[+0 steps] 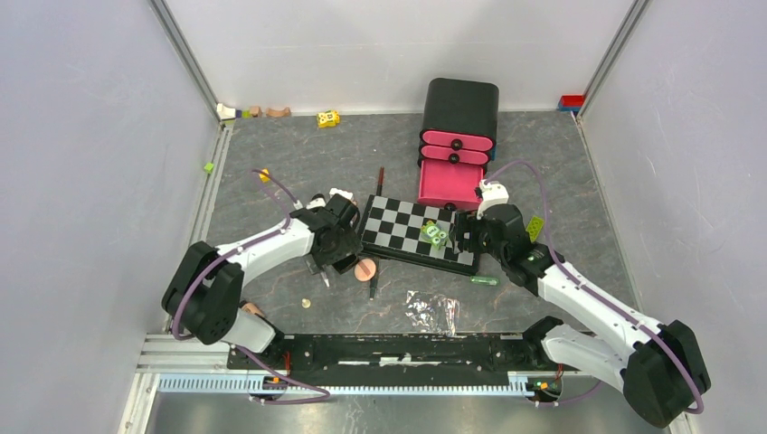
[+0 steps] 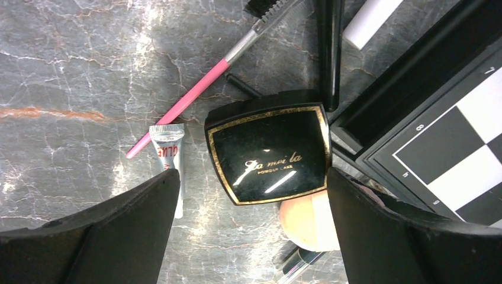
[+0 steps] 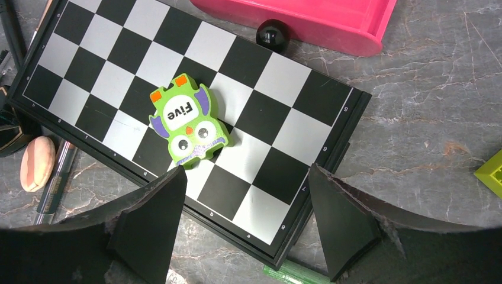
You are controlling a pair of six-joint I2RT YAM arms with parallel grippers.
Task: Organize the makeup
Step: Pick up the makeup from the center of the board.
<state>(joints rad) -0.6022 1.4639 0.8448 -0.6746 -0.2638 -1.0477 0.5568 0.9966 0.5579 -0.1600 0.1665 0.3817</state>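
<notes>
1. Left wrist view: the black compact (image 2: 267, 155) lies flat on the table (image 2: 71, 71). The peach puff (image 2: 308, 222), pink pencil (image 2: 189, 100) and a small silver tube (image 2: 169, 157) lie just beside it.
2. The left tool (image 2: 253, 177) hangs over the compact, fingers wide apart, holding nothing.
3. The right tool (image 3: 247, 177) is apart and empty too, over the chequered board (image 3: 266, 118).
4. The pink drawer (image 1: 449, 185) is pulled out. I see no makeup in it.
5. I think the job has hardly begun: all this makeup needs putting away.
</notes>
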